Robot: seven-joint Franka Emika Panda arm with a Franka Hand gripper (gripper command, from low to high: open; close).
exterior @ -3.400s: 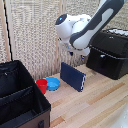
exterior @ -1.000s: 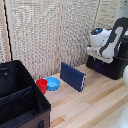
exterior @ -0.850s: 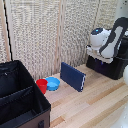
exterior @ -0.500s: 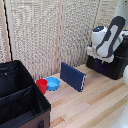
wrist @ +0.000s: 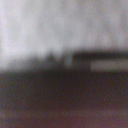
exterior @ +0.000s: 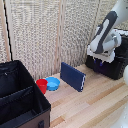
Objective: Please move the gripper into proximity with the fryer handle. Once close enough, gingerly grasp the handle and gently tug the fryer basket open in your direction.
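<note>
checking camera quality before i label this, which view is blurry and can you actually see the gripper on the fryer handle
The wrist view is badly out of focus: only a pale band above a dark mass, nothing nameable. The exterior view is soft but readable: the gripper sits low at the front of the black fryer, and its fingers and the handle are too small and dark to separate, so contact cannot be told.

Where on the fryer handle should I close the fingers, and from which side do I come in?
Grip the fryer handle, probably hidden behind the gripper, across its short bar, coming down from above at the front of the fryer basket, the side toward the blue slab. The bar reportedly juts forward, so an approach from above lets the fingers straddle it. The wrist view is too blurred to confirm alignment.
</note>
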